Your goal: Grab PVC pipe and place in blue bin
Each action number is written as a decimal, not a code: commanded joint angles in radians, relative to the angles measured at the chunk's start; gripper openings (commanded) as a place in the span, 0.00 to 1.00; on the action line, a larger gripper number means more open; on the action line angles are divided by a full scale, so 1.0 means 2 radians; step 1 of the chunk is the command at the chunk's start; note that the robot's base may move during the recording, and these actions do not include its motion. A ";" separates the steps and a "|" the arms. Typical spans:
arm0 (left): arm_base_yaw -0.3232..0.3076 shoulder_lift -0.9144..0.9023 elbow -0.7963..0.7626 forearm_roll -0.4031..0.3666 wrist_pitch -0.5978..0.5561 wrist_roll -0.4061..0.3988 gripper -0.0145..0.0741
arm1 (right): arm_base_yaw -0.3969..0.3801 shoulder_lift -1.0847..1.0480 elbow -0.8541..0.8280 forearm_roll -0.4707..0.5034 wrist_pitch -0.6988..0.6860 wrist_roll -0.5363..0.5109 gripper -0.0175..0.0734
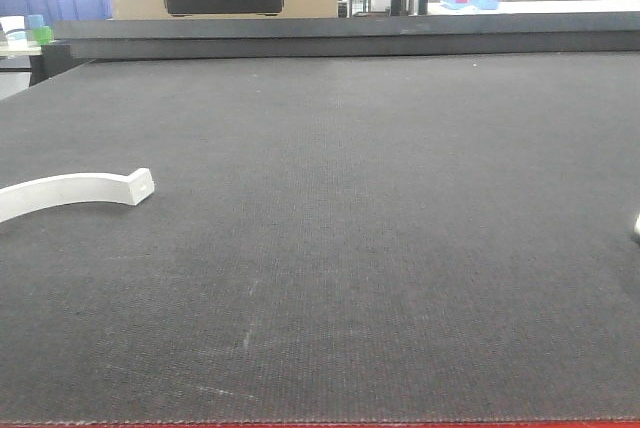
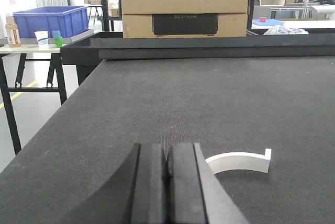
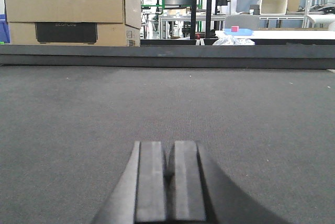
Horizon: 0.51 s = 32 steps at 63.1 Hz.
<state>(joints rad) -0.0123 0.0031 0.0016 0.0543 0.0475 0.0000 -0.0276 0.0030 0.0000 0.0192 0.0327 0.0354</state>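
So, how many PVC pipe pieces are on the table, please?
1: the curved white pipe lies on the mat, left side, ahead of the left gripper. A pale sliver at the front view's right edge might be another.

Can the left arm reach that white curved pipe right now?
Probably yes: the pipe lies just ahead-right of the left gripper, nothing between them, though its shut jaws must open first.

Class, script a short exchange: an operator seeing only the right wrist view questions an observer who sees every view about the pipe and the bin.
Operator: Nothing to grab in my view. Where is it?
Observer: The curved white PVC pipe lies flat on the mat, just right of the shut left gripper.
Operator: And where does it go?
Observer: The blue bin stands behind a side table beyond the mat's far left corner.
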 commanded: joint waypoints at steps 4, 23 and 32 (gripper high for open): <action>-0.004 -0.002 -0.001 0.001 -0.008 0.000 0.04 | 0.001 -0.001 0.000 0.001 -0.009 -0.001 0.01; -0.004 -0.002 -0.003 -0.020 -0.049 0.000 0.04 | 0.001 -0.001 0.000 0.006 -0.088 0.000 0.01; -0.004 -0.002 -0.093 -0.035 0.022 0.000 0.04 | 0.001 -0.001 -0.089 0.006 -0.031 0.000 0.01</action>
<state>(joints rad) -0.0123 0.0031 -0.0796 0.0000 0.0435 0.0000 -0.0276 0.0009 -0.0751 0.0250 -0.0538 0.0354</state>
